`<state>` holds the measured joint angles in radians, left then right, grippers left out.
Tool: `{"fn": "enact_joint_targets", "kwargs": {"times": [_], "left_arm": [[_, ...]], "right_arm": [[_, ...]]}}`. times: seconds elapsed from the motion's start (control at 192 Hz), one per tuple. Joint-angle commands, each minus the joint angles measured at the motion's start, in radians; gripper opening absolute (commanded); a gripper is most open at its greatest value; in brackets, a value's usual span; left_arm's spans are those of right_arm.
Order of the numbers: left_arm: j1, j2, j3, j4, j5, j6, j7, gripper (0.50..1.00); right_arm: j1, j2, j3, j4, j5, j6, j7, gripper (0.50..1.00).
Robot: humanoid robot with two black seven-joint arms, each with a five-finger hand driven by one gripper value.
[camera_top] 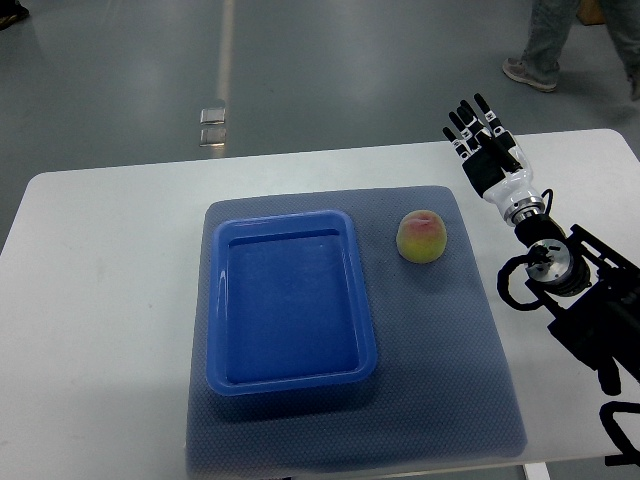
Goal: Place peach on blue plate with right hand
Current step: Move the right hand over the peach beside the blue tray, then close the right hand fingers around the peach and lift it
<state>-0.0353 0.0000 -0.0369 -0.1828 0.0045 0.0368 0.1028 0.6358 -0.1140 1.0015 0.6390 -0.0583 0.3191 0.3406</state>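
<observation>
A yellow-pink peach (423, 237) lies on the dark grey mat (450, 330), just right of the blue plate (290, 372), a deep rectangular tray that holds nothing. My right hand (477, 131) is raised over the table's far right part, up and to the right of the peach, apart from it. Its fingers are straight and spread and hold nothing. The left arm does not show.
The white table (100, 300) carries the mat. A person's legs and shoes (540, 50) stand on the grey floor beyond the table's far right corner. A small shiny object (212, 126) lies on the floor behind the table.
</observation>
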Motion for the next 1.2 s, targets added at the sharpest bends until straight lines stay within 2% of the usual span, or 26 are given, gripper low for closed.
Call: {"fn": "enact_joint_targets", "kwargs": {"times": [0.0,0.296,0.426,0.432,0.525,0.572,0.577,0.634,0.681,0.686,0.697,0.764,0.811,0.816,0.868,1.107,1.113,1.196], "left_arm": [[0.000,0.000,-0.003,0.000,-0.001,0.000,0.000,1.000],[0.000,0.000,-0.006,0.000,-0.006,0.000,-0.018,1.000],[-0.002,0.000,-0.003,0.000,-0.005,0.000,-0.014,1.000],[-0.002,0.000,-0.003,0.000,-0.005,0.000,-0.014,1.000],[0.000,0.000,-0.001,0.000,-0.005,0.000,-0.011,1.000],[0.000,0.000,-0.001,0.000,-0.005,0.000,-0.011,1.000],[0.000,0.000,0.000,-0.001,-0.005,0.000,-0.011,1.000],[0.000,0.000,0.000,-0.001,-0.005,0.000,-0.009,1.000],[0.000,0.000,0.000,-0.001,-0.005,0.000,-0.009,1.000],[0.000,0.000,0.002,-0.001,-0.003,0.000,-0.009,1.000],[0.000,0.000,0.002,-0.001,-0.003,0.000,-0.009,1.000],[-0.002,0.000,0.000,-0.004,-0.001,-0.002,-0.008,1.000],[-0.002,0.000,0.000,-0.004,-0.001,-0.002,-0.008,1.000],[0.000,0.000,0.000,-0.012,-0.003,0.000,-0.008,1.000],[-0.002,0.000,0.000,-0.014,-0.003,0.000,-0.008,1.000],[0.000,0.000,0.000,-0.014,-0.003,0.000,-0.008,1.000],[0.000,0.000,0.000,-0.015,-0.003,0.000,-0.008,1.000],[0.000,0.000,0.000,-0.015,-0.003,0.000,-0.008,1.000]], "right_arm": [[-0.001,0.001,0.000,0.001,0.000,0.000,0.000,0.936],[0.002,-0.003,-0.015,-0.001,-0.006,0.011,0.000,0.936],[0.030,-0.021,-0.035,0.005,-0.110,0.023,-0.009,0.934],[0.072,-0.045,-0.075,0.014,-0.246,0.029,-0.009,0.934],[0.174,-0.137,-0.231,0.030,-0.693,0.041,-0.002,0.934],[0.174,-0.138,-0.231,0.030,-0.693,0.041,-0.002,0.934],[0.232,-0.185,-0.310,0.060,-0.923,0.041,-0.002,0.934],[0.280,-0.229,-0.389,0.109,-1.116,0.052,-0.002,0.934],[0.280,-0.230,-0.389,0.110,-1.117,0.052,-0.002,0.934],[0.321,-0.274,-0.453,0.161,-1.225,0.078,-0.006,0.934],[0.330,-0.280,-0.466,0.174,-1.239,0.084,-0.006,0.934],[0.369,-0.323,-0.547,0.225,-1.279,0.124,-0.012,0.934],[0.369,-0.323,-0.547,0.225,-1.279,0.124,-0.012,0.934],[0.399,-0.344,-0.607,0.244,-1.288,0.144,-0.020,0.934],[0.413,-0.357,-0.644,0.252,-1.290,0.147,-0.029,0.934],[0.374,-0.362,-0.661,0.255,-1.290,0.110,-0.051,0.934],[0.351,-0.352,-0.662,0.255,-1.292,0.091,-0.051,0.934],[0.335,-0.345,-0.666,0.254,-1.293,0.066,-0.052,0.934]]}}
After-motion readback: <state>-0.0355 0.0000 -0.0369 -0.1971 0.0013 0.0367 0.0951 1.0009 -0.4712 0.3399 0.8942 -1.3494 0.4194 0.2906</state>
